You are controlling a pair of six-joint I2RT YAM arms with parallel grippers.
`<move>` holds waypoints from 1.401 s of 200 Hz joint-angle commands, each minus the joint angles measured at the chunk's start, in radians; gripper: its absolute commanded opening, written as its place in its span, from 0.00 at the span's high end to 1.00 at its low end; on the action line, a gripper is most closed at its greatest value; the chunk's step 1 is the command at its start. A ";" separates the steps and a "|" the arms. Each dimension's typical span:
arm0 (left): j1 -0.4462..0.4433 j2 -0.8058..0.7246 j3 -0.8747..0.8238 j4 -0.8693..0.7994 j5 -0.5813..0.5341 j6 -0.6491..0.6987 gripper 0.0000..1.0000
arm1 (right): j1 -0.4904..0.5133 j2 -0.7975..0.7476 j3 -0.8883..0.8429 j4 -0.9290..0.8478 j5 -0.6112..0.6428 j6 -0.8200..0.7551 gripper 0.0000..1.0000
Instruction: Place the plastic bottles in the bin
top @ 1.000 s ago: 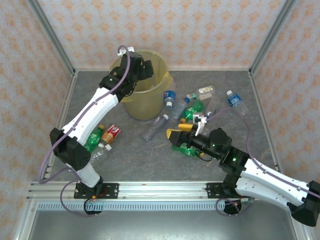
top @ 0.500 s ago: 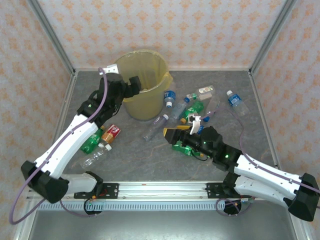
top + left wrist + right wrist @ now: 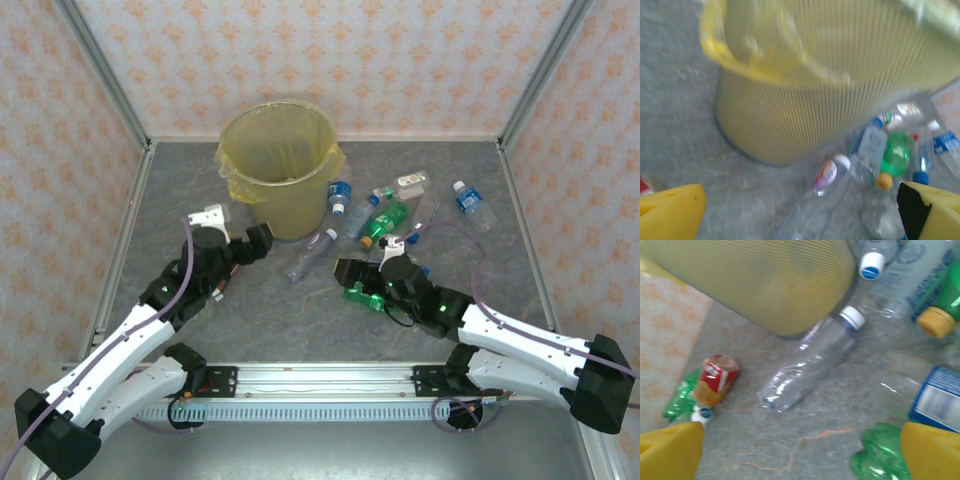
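Note:
The bin (image 3: 275,165), a yellowish bucket with a yellow liner, stands at the back centre of the table. Plastic bottles lie to its right: a clear one with a white cap (image 3: 312,255), a green one with an orange cap (image 3: 386,221), blue-capped ones (image 3: 340,195) and one far right (image 3: 470,203). My left gripper (image 3: 256,242) is low beside the bin, open and empty, facing the clear bottle (image 3: 832,175). My right gripper (image 3: 350,273) is open over the table, with a crushed green bottle (image 3: 880,460) under its right finger (image 3: 932,450) and the clear bottle (image 3: 810,360) ahead.
A red-labelled bottle (image 3: 715,377) and a green bottle (image 3: 682,396) lie left of the clear one. A blue-labelled bottle (image 3: 937,400) lies near my right finger. Metal posts and patterned walls (image 3: 350,60) close in the table.
My left arm has swung from above the bin down to the table left of the clear bottle. The right gripper has slid slightly left and lower. Both stayed open.

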 commanded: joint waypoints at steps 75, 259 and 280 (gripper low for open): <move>-0.118 -0.072 -0.158 0.182 0.030 -0.106 0.01 | 0.007 -0.023 -0.109 -0.213 0.102 -0.019 0.00; -0.120 -0.098 -0.127 0.141 0.046 -0.140 0.01 | 0.007 0.244 -0.069 -0.091 -0.072 -0.173 0.11; -0.120 -0.104 -0.120 0.137 0.046 -0.141 0.01 | 0.007 0.265 -0.053 -0.079 -0.063 -0.180 0.14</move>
